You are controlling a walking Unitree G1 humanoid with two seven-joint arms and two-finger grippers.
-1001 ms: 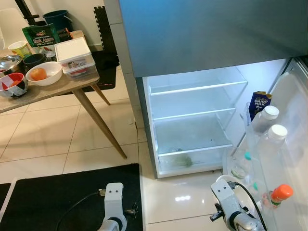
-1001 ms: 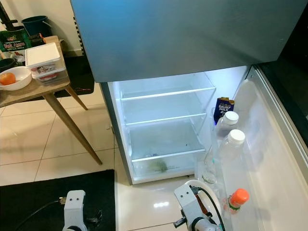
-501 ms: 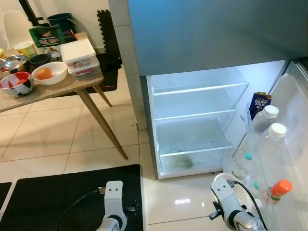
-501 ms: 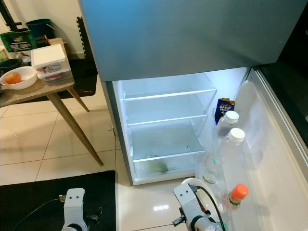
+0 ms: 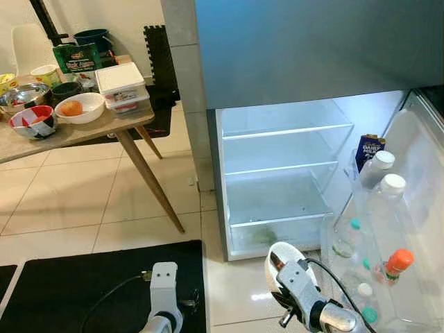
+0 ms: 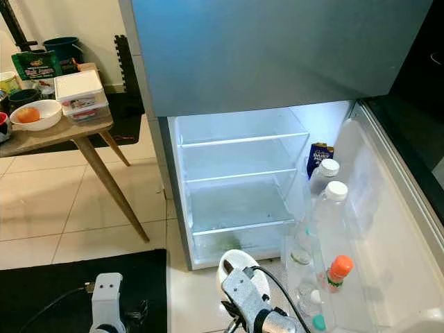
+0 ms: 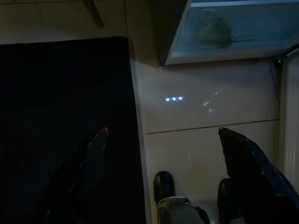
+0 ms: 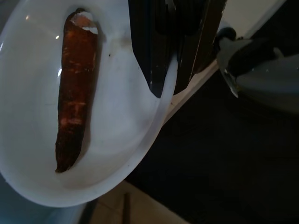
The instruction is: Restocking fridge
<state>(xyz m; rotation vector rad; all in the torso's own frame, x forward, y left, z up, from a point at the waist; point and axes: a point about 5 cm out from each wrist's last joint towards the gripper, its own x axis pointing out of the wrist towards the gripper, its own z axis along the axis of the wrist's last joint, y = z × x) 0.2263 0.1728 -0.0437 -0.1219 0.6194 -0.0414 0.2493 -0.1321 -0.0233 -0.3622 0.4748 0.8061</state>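
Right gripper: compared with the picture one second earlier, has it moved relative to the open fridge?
Yes. The right gripper, pinching a white bowl, has shifted toward the robot's left, from beside the door shelf to below the fridge compartment.

The floor (image 5: 62,201) is glossy tile beside a matt black mat (image 5: 83,284). The fridge (image 5: 312,48) front looks like brushed metal, its shelves (image 5: 277,166) clear and smooth. A rough carrot (image 8: 74,88) lies on a glossy white plate (image 8: 28,140).

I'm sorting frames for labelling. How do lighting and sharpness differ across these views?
Eye views: sharp, the fridge interior glows bright, small glare on the floor tile. Left wrist view: dim, three light glints on the tile. Right wrist view: dark, the white plate and the carrot slightly soft.
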